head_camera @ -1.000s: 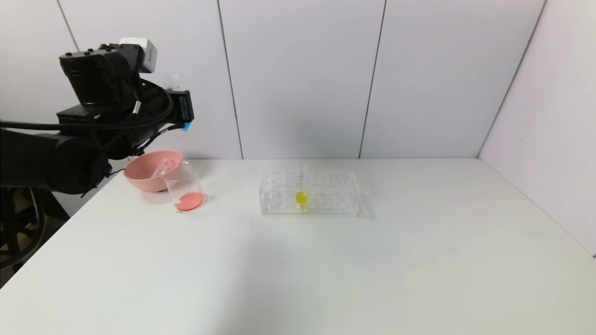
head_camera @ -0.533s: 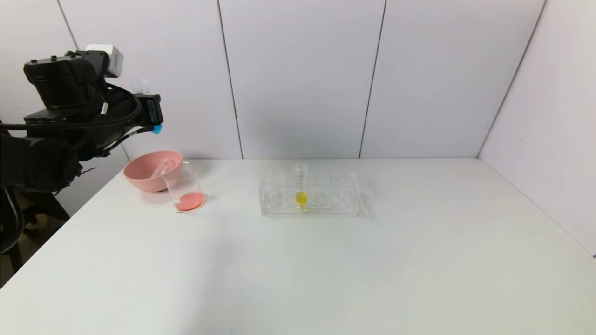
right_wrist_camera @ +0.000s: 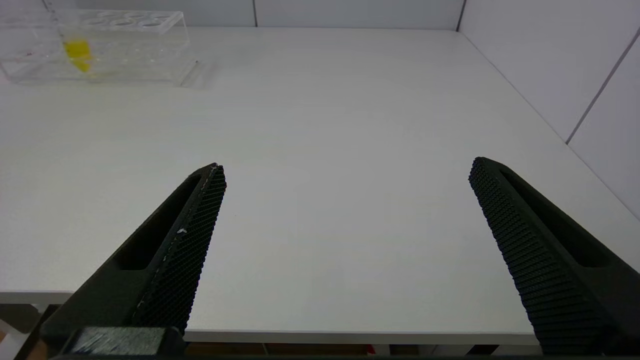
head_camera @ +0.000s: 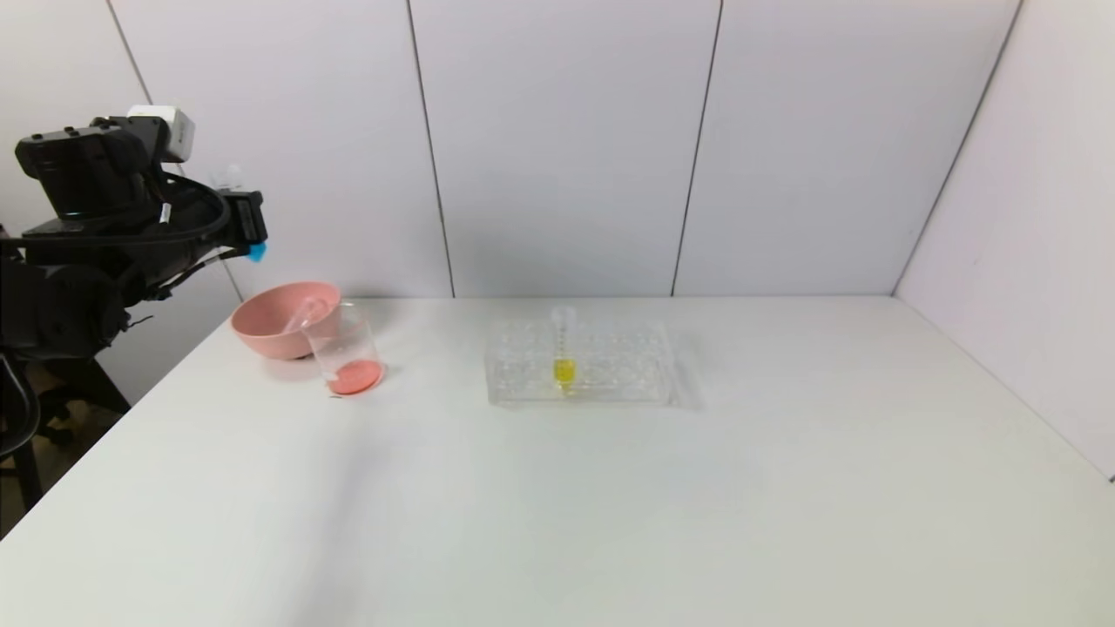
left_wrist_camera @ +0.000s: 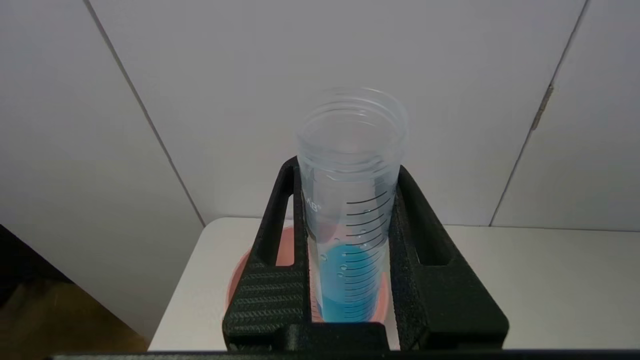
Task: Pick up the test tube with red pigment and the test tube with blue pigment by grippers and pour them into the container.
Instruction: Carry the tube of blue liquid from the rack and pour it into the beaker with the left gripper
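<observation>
My left gripper is shut on the test tube with blue pigment, holding it upright in the air left of and above the pink bowl; its blue bottom shows below the fingers. The container, a clear beaker with red-orange liquid at its bottom, stands next to the bowl, to the right of the gripper. A clear empty-looking tube lies in the bowl. My right gripper is open and empty over the table's front edge; it is out of the head view.
The pink bowl sits at the table's back left and shows under the left gripper. A clear tube rack with a yellow-liquid tube stands mid-table; it also shows in the right wrist view.
My left arm has moved left and a little down with the blue tube, away from above the beaker. The beaker, bowl and rack have not moved.
</observation>
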